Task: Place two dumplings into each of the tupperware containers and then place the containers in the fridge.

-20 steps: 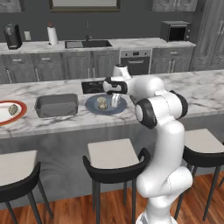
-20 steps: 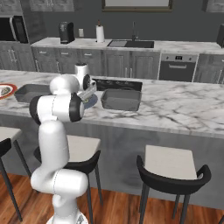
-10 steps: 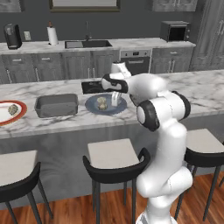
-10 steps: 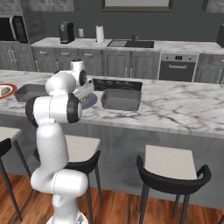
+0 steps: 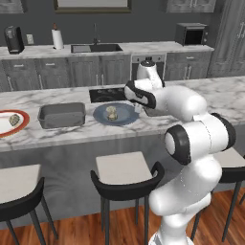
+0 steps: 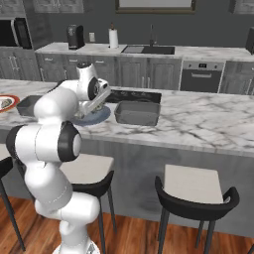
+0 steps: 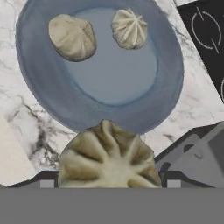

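1. A dumpling (image 7: 107, 155) is seen clamped in the gripper (image 7: 107, 181) at the bottom centre of the hand view.
2. Two more dumplings (image 7: 72, 37) are seen on the blue plate (image 7: 39, 94) above it.
3. A grey container (image 5: 61, 115) is seen left of the plate on the tabletop (image 5: 201, 93).

— On the marble counter (image 5: 57, 139)?
— From left: red-rimmed white plate (image 5: 9, 123) bearing one dumpling (image 5: 14, 119); grey tupperware container (image 5: 61, 115) just beside; round blue-grey plate (image 5: 116, 115) carrying pale dumplings (image 5: 112, 113).
— And the arm?
— Rising from lower right, bent over the counter, hand (image 5: 136, 93) above the blue-grey plate's right edge. Fingers clamped on a dumpling.
— Behind?
— Dark cooktop (image 5: 106, 94) set into the counter; further back a sink (image 5: 95, 48), paper towel roll (image 5: 58, 39), coffee maker (image 5: 13, 39), microwave (image 5: 191, 34).
— Below?
— Black stools (image 5: 125, 179) with pale seats, wooden floor.
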{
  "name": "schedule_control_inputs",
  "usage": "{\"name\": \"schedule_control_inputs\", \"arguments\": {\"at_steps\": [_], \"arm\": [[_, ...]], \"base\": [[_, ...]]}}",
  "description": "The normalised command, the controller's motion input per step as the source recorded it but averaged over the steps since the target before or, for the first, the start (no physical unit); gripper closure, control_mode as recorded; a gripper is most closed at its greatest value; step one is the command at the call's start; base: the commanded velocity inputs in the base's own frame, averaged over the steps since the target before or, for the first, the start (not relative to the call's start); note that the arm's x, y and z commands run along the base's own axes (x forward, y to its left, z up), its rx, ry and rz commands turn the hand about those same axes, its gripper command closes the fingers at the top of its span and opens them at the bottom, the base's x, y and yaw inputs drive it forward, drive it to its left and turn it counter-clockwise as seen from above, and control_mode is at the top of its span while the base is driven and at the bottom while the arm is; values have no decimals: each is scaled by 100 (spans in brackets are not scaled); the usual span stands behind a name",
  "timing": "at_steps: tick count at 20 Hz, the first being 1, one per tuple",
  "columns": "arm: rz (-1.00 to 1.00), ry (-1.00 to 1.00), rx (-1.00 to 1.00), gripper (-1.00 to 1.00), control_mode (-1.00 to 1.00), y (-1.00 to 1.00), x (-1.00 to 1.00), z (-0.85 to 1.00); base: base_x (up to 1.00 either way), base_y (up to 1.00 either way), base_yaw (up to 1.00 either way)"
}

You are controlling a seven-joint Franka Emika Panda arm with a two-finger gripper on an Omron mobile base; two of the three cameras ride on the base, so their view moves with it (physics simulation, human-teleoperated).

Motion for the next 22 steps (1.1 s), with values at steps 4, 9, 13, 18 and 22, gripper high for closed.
{"name": "schedule_control_inputs", "arguments": {"at_steps": [4,9,13,18,22], "arm": [[-24,8,0,100,-100,-74,13,74],[-13,7,0,100,-100,-43,60,22],[-1,0,5,100,-100,-69,50,-31],[0,0,8,100,-100,-79,35,-39],[0,0,6,100,-100,-58,42,-30]], "base": [[0,0,0],[0,0,0],[0,0,0],[0,0,0],[0,0,0]]}}
